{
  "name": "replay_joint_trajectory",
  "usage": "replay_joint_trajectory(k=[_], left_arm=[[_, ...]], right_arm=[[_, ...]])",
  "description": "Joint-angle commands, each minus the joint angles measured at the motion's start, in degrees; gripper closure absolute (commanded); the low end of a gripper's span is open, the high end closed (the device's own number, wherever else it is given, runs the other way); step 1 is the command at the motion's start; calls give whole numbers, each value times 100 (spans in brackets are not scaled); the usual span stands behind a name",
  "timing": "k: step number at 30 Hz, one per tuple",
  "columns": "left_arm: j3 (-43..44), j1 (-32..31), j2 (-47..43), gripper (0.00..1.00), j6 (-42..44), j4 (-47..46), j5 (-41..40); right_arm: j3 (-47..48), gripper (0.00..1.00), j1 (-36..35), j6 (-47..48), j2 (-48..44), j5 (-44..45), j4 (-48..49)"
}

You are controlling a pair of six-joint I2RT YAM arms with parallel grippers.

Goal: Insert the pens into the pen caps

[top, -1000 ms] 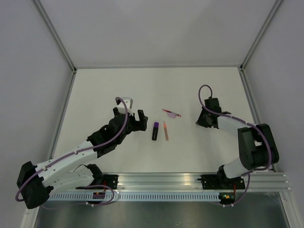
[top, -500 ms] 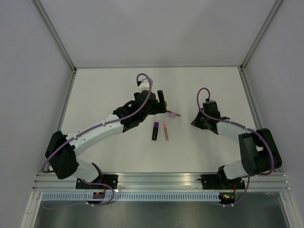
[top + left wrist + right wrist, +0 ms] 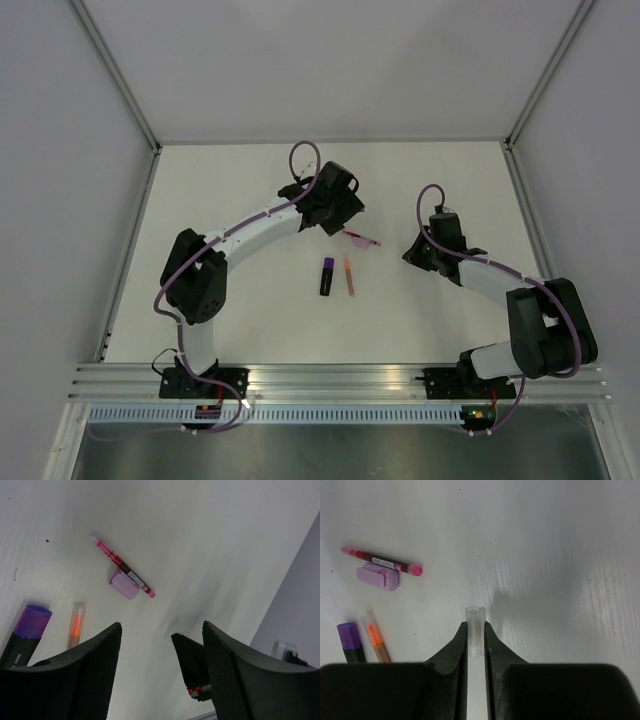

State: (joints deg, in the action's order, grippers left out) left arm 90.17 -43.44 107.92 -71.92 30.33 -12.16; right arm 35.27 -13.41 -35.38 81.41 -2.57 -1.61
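A thin pink pen lies on the white table against a lilac pen cap. In the top view this pink pen is just right of my left gripper. Nearer lie a black pen with a purple end and a thin orange pen, side by side. My left gripper hangs open above bare table near the pink pen, with nothing between its jaws. My right gripper is shut on a clear pen cap, whose open end sticks out past the fingertips. It hovers right of the pens.
Grey walls and metal frame posts enclose the table on three sides. A metal rail runs along the near edge, carrying both arm bases. A dark wedge-shaped part shows beyond my left fingers.
My left arm has swung from left of the black pen out to the far side, over the pink pen, and its jaws have narrowed somewhat. My right gripper edged slightly left, still holding the clear cap.
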Motion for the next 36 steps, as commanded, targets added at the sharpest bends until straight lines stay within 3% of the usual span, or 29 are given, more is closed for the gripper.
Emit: replay_joint_trajectory(k=[1,6,14,26,36], left_arm=[[404,301,422,31,-1175,351,821],[1379,319,1020,32,-1605,1307,232],[2478,362,2170,35,-2062,2178,408],[2602,389,2752,40,-2256,2232,654],[2620,389,2814,53,-2581,2583,645]], right_arm=[[-28,100,-30,-48,-195,55,249],[6,100,-30,-57,-230,-59,249],[-11,100,-39,-66,-327,-51,249],[7,100,-39,-40,-310,-68,240],[7,100,-57,-40,-353,-60,231]])
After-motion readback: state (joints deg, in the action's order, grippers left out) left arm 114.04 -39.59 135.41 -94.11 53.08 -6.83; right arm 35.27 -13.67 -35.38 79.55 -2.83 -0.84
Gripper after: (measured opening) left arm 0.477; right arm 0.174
